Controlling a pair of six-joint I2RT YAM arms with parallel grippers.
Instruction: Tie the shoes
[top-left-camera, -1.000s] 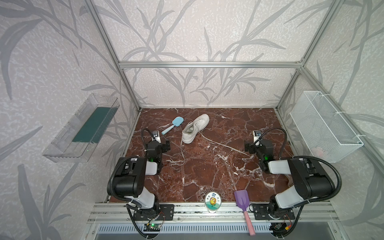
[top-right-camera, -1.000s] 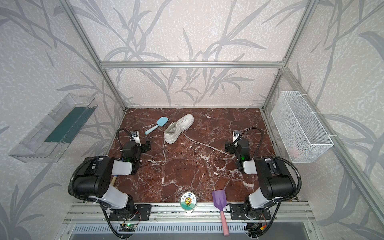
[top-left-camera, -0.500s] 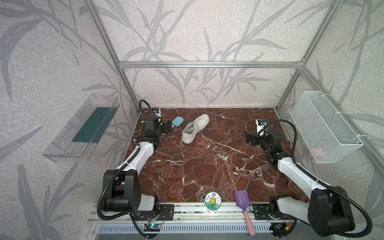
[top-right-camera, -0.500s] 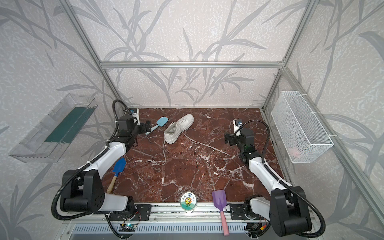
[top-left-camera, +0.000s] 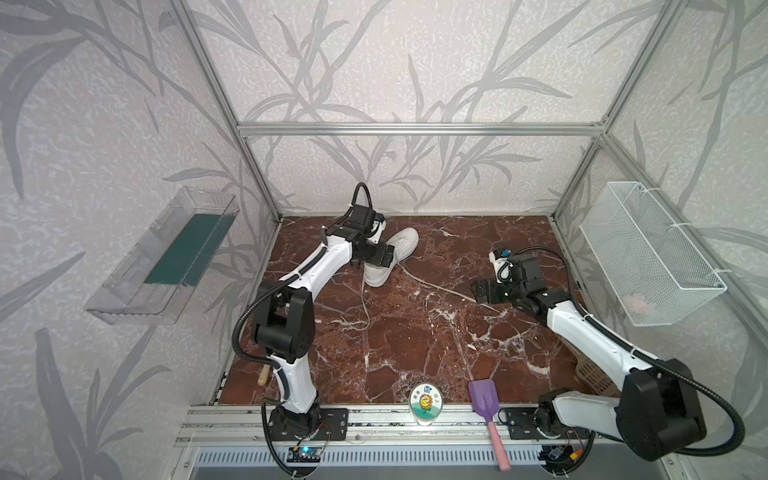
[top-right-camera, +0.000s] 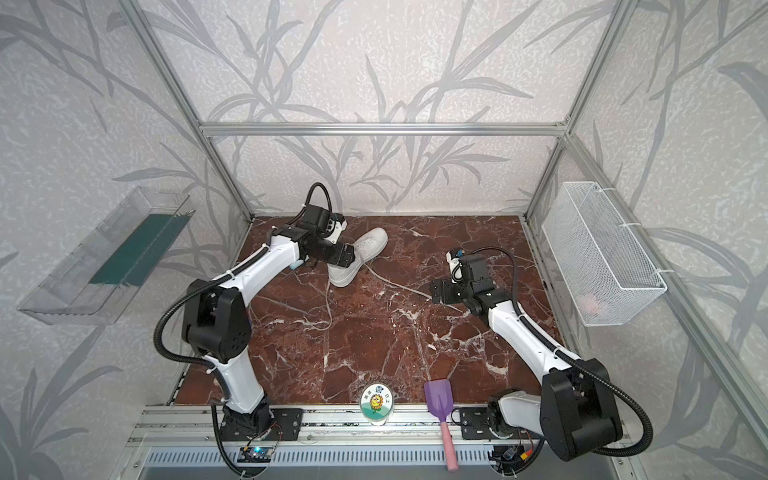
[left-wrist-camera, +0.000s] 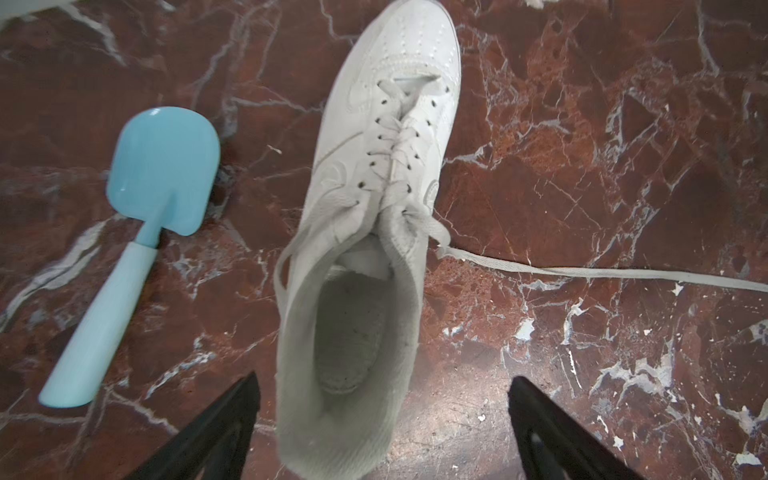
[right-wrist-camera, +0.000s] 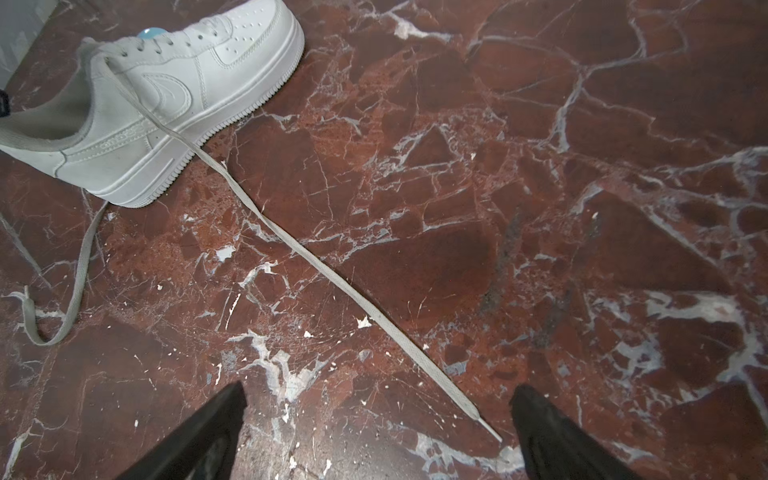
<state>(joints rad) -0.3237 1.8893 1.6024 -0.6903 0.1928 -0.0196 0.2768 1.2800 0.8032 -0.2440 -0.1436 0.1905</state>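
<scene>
The shoes are a single white low-top sneaker (top-left-camera: 401, 245) (top-right-camera: 368, 245) (left-wrist-camera: 374, 174) (right-wrist-camera: 174, 95) standing at the back left of the marble floor, untied. One flat lace (top-left-camera: 436, 286) (top-right-camera: 395, 284) (right-wrist-camera: 332, 274) trails right across the floor. The other lace (top-left-camera: 365, 307) (right-wrist-camera: 79, 270) runs toward the front. My left gripper (top-left-camera: 380, 257) (top-right-camera: 343, 255) (left-wrist-camera: 383, 380) hangs open over the sneaker's heel, its fingers on either side of the heel collar and not touching it. My right gripper (top-left-camera: 484, 291) (top-right-camera: 438, 293) (right-wrist-camera: 380, 388) is open low over the floor, with the long lace's tip lying between its fingers.
A light-blue scoop (left-wrist-camera: 162, 170) lies beside the sneaker. A purple scoop (top-left-camera: 484, 401) (top-right-camera: 438, 401) and a round flower-printed lid (top-left-camera: 426, 405) sit at the front edge. A wire basket (top-left-camera: 648, 257) hangs on the right wall, a clear tray (top-left-camera: 166, 257) on the left.
Both arms have unfolded from near the front and reached out. The left went back over the sneaker's heel, the right out over the end of the long lace.
</scene>
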